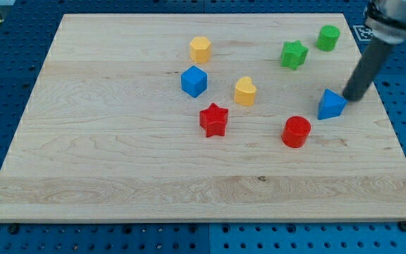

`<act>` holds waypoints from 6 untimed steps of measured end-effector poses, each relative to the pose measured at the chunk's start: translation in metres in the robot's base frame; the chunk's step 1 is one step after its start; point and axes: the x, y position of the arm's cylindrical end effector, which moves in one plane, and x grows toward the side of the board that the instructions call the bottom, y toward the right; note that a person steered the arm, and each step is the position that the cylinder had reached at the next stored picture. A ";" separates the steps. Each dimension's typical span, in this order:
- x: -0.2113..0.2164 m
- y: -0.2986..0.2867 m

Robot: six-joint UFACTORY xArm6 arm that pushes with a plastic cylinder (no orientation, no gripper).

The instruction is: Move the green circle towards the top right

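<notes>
- Camera view: our tip (349, 97) is a bare rod with no jaws and holds nothing. It sits just right of the blue triangle (330, 105).
- The green circle (328, 37) stands near the board's (118, 169) top right, beside the green star (294, 54).
- Risk: approaching from below, we may shove the triangle or star, or push the circle off the edge.

Lab bench: wooden board (118, 141) on blue perforated table (5, 70).
</notes>
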 end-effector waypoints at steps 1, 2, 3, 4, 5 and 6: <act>-0.057 -0.002; -0.086 -0.003; -0.100 -0.020; -0.116 -0.042; -0.115 -0.044; -0.101 -0.073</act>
